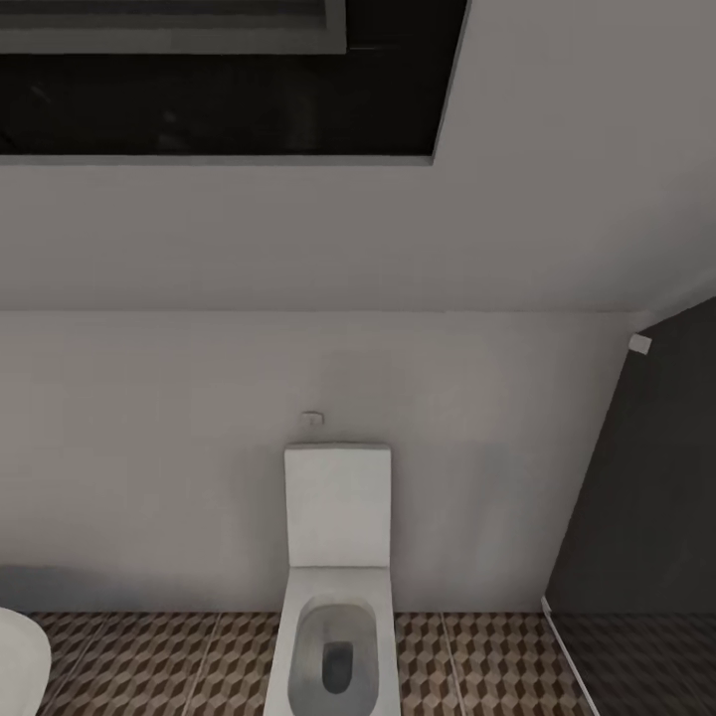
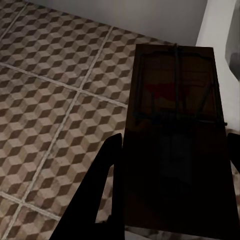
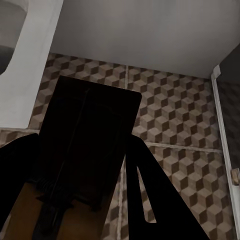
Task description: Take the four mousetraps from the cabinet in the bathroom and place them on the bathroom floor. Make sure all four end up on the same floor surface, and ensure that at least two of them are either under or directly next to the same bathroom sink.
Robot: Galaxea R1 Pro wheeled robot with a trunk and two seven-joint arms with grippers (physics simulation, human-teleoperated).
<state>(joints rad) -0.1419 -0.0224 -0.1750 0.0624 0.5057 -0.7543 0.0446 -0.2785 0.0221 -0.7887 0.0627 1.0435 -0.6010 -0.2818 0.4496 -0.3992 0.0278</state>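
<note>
We read no brand, label or writing on anything here. We count two mousetraps. One flat tan-wood mousetrap board with dark wire spring and a red spot [image 2: 175,140] sits clamped between the dark fingers of our left hand [image 2: 167,192], held above the cube-patterned brown, beige and white tiled bathroom floor [image 2: 55,100]. A second flat, shadowed mousetrap board [image 3: 87,140] is gripped in our right hand [image 3: 80,192], also above those tiles. From the head camera we see one white ceramic toilet with a square cistern [image 1: 336,557] against the pale grey wall [image 1: 149,447], and the rim of one white rounded fixture [image 1: 20,666] at the left edge. Patterned floor lies open on both sides of the toilet; a dark grey panel [image 1: 656,477] bounds the right side.
</note>
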